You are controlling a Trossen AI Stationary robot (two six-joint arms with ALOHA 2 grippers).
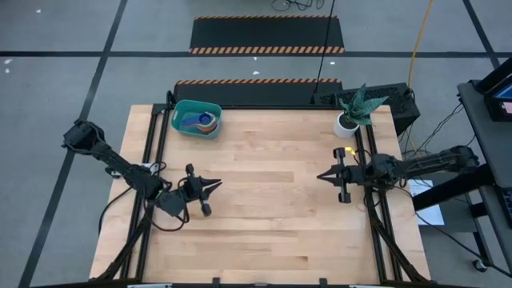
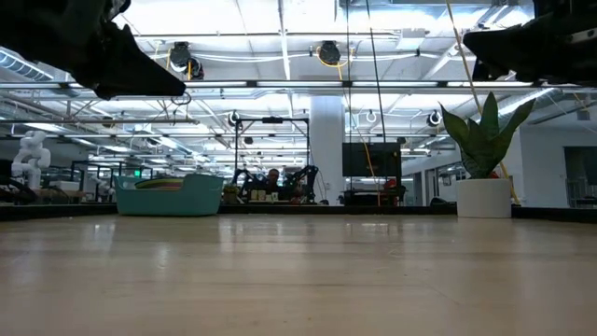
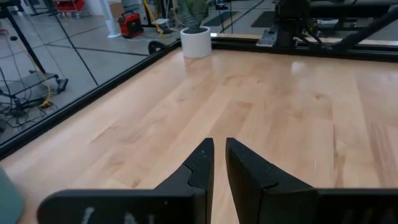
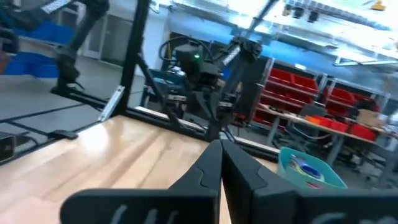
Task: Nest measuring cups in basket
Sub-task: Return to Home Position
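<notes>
Lit brightly and evenly from above by ceiling strip lights (image 2: 280,19). Casts only soft, faint shadows onto the table (image 1: 272,208) in the high view. Shows a pale sheen across the wood in the low view, and renders left hand (image 2: 173,87) and right hand (image 2: 471,42) as dark silhouettes against the bright ceiling.

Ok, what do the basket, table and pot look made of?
The basket looks like moulded plastic: teal, smooth walls, rounded corners, a faint sheen. The table is wood: pale planks with visible grain and seams, slightly glossy. The pot is plain white, smooth and matt; it could be ceramic or plastic, and the look leaves that open.
</notes>
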